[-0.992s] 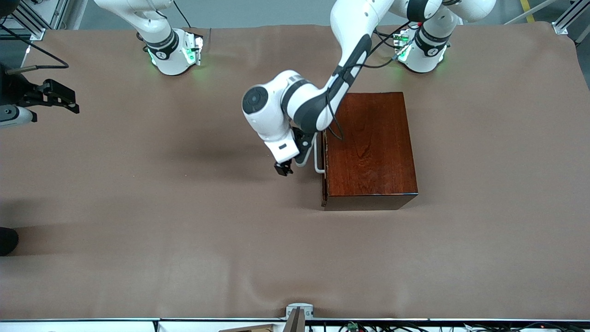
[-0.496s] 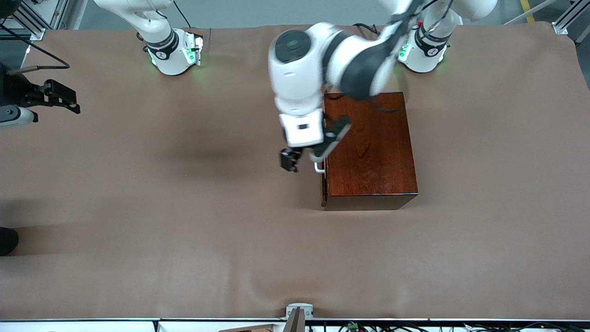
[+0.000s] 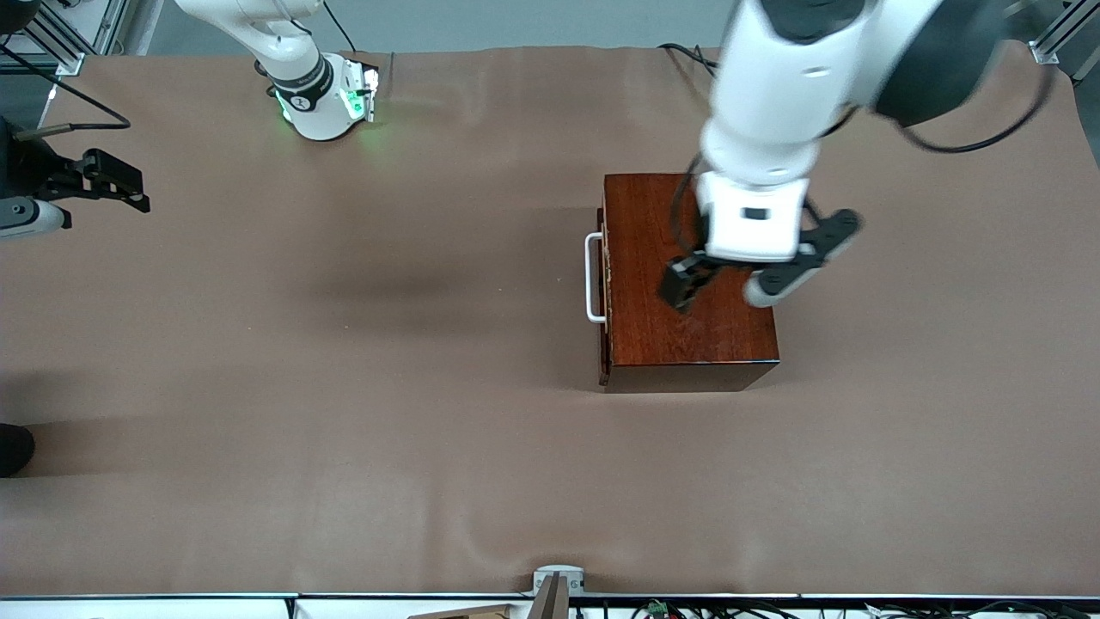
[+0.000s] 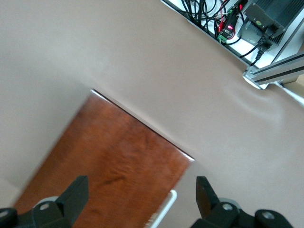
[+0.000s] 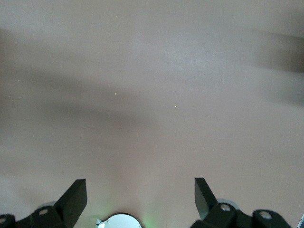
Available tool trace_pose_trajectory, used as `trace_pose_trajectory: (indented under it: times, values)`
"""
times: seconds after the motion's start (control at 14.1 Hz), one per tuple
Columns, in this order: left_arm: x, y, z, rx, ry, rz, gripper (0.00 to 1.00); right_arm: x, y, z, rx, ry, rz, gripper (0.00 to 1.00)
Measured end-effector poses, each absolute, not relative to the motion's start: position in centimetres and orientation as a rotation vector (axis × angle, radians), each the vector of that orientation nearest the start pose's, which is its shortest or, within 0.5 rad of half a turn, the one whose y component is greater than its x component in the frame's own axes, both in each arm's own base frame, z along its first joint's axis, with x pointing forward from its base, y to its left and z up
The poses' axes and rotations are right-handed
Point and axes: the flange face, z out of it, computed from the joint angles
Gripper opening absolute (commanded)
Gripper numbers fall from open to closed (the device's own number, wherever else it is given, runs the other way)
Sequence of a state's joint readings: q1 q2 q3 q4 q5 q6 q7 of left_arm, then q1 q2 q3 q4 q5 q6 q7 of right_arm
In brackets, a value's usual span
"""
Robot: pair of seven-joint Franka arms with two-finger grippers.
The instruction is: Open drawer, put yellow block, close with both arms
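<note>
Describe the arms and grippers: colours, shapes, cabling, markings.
Both arms are glossy white with rounded links and black joint bands. The left arm trails loose black cables; the right arm's base glows green and its black collar bears a small white mark. The left gripper and right gripper have black, wedge-shaped fingers.

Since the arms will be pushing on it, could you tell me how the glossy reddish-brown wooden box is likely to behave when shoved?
The glossy reddish-brown wooden box looks solid and fairly heavy, so it probably resists light pushes. Its wide, flat shape suggests it would slide on the brown table cloth rather than tip. The polished top may be slippery for the open left gripper hovering over it; the white bar handle offers a surer hold.
</note>
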State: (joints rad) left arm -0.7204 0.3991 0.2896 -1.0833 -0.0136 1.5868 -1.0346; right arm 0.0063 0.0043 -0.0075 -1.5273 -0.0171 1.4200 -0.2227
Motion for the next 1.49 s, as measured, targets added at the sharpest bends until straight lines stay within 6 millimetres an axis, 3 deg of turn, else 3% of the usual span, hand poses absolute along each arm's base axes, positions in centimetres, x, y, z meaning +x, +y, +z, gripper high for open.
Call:
trace_pose_trajectory:
  times: [0.5, 0.85, 0.99, 1.2, 1.49]
  values:
    - [60.0, -20.1, 65.0, -3.066, -0.608, -0.149, 1.00, 54.0, -0.3, 63.0, -3.122, -0.345, 0.176, 1.00]
    - [57.5, -11.4, 66.2, -3.151, -0.240, -0.074, 1.00, 54.1, -0.2, 63.1, -3.124, -0.346, 0.158, 1.00]
    - [55.3, -9.4, 66.5, -3.160, -0.132, -0.055, 1.00, 54.2, -0.2, 63.1, -3.125, -0.348, 0.147, 1.00]
    - [52.3, -8.5, 66.8, -3.154, -0.056, -0.048, 1.00, 54.2, -0.1, 63.1, -3.125, -0.349, 0.145, 1.00]
    - [51.2, -7.4, 67.0, -3.148, 0.008, -0.052, 1.00, 54.2, -0.1, 63.0, -3.125, -0.349, 0.146, 1.00]
